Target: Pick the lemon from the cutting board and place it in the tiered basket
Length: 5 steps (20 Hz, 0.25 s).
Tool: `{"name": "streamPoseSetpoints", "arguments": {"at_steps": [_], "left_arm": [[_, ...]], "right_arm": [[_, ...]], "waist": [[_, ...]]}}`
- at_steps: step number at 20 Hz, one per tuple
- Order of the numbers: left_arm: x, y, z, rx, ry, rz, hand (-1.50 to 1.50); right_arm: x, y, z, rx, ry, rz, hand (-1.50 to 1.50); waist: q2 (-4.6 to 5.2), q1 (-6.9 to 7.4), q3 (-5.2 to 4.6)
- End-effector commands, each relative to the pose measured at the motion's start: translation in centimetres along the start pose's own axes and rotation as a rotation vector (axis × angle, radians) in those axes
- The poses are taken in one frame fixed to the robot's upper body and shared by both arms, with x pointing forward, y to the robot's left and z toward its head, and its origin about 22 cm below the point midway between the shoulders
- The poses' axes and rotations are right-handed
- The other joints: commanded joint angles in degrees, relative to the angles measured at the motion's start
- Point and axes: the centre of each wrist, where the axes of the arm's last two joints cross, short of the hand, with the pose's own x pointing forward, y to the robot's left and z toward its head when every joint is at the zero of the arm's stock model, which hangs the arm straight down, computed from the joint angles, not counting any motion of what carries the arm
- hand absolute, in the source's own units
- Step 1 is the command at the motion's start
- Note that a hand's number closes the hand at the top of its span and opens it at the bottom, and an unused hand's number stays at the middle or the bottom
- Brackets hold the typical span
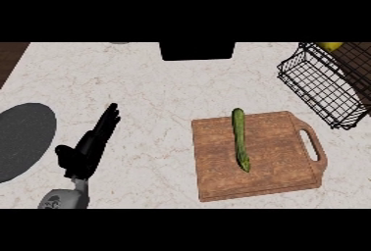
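- Pale marble table [145, 83], left hand [85, 149] resting open, fingers straight
- Right of hand: cutting board [279, 164] bearing long green vegetable [240, 139]
- Farther right: tiered basket [319, 93], lemon [332, 46] at its top

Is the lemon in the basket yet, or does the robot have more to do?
Mostly done, it seems. The board holds only a long green vegetable, no lemon. A yellow thing, likely the lemon, peeks out at the top of the basket, partly cut off. Nothing is in hand: the left hand rests open at the left, the right hand is out of view. Nothing looks left to move.
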Motion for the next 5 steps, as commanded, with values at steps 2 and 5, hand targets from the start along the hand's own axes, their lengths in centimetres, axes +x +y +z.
{"name": "streamPoseSetpoints", "arguments": {"at_steps": [2,5], "left_arm": [[0.4,1.9,1.1,0.049,0.013,-0.013,0.00],[-1.1,-0.1,0.8,0.061,0.013,0.010,0.00]], "right_arm": [[0.0,-6.9,-2.9,-0.006,-0.046,-0.002,-1.50],[-2.4,-9.9,-3.8,0.056,-0.023,0.029,-1.50]], "waist": [[-0.68,-2.04,-0.02],[-0.54,-3.55,-0.04]]}}
